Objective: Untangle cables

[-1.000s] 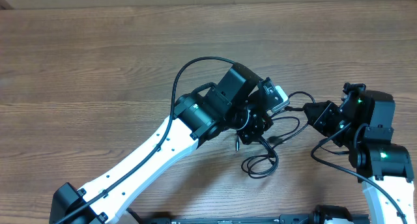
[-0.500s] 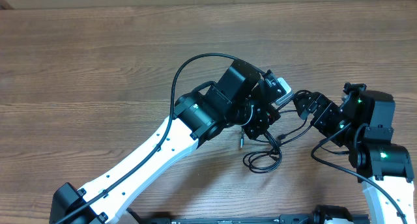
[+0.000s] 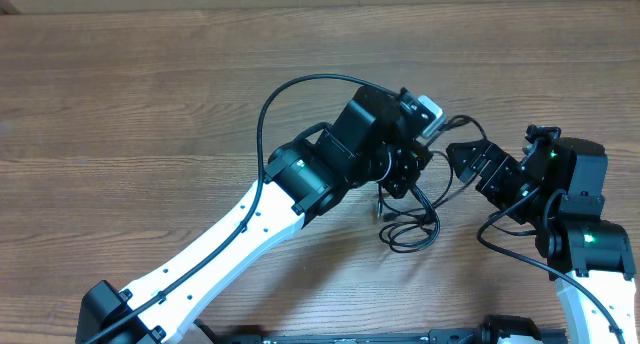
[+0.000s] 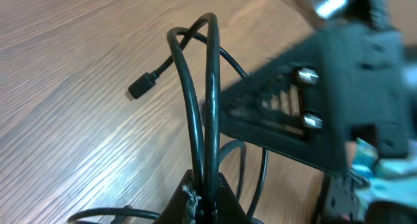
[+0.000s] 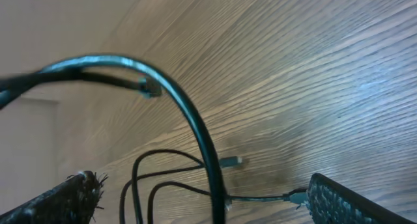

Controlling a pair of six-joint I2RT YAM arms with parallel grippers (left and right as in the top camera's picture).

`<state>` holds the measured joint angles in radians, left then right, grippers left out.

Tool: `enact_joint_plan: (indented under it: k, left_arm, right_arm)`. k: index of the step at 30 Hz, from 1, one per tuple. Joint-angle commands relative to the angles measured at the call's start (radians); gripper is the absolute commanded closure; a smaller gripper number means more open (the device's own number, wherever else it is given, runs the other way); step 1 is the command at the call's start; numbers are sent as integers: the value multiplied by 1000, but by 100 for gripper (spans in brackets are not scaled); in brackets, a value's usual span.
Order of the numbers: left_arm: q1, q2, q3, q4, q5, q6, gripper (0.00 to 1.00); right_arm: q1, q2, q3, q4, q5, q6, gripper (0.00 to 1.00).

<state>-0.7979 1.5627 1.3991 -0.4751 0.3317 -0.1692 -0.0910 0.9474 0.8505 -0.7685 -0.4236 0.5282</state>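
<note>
The bench [image 3: 130, 74] lies open left of and beyond the arms [image 3: 250, 219]. Between left claw [image 4: 203, 196] and right claw [image 3: 458, 162] the gap is tight, crossed by a raised loop of cables [image 4: 211, 100]; more hang coiled beneath.

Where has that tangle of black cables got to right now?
The cables are pinched in the left end effector, right of centre in the overhead view, with loops hanging in the air between it and the open right end effector.

Wood-grain tabletop [image 3: 140, 94], brown planks. Thin black cables [image 3: 410, 224] have loops hanging above it, right of centre, near side.
</note>
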Motion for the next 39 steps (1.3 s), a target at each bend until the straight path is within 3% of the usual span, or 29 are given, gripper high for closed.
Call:
enact_joint_plan:
  k: [1, 8, 13, 17, 26, 31, 39]
  left_arm:
    - [38, -26, 4, 12, -80, -122, 96]
    - [114, -26, 4, 27, -76, -348, 96]
    - [110, -26, 4, 94, -72, -380, 96]
    - [93, -26, 4, 133, -67, -415, 96]
    - [64, -26, 4, 166, -12, -415, 96]
    - [64, -26, 4, 212, 62, -415, 96]
    - [64, -26, 4, 226, 54, -415, 96]
  right_arm:
    - [-1, -5, 8, 4, -26, 0, 0]
    - [-1, -5, 8, 13, -61, 0, 0]
    - [-1, -5, 8, 42, -138, 0, 1]
    - [-1, -5, 8, 50, -155, 0, 9]
    - [-1, -4, 8, 54, -154, -1, 42]
    - [-1, -4, 8, 50, -155, -1, 68]
    - [-1, -4, 8, 49, -155, -1, 94]
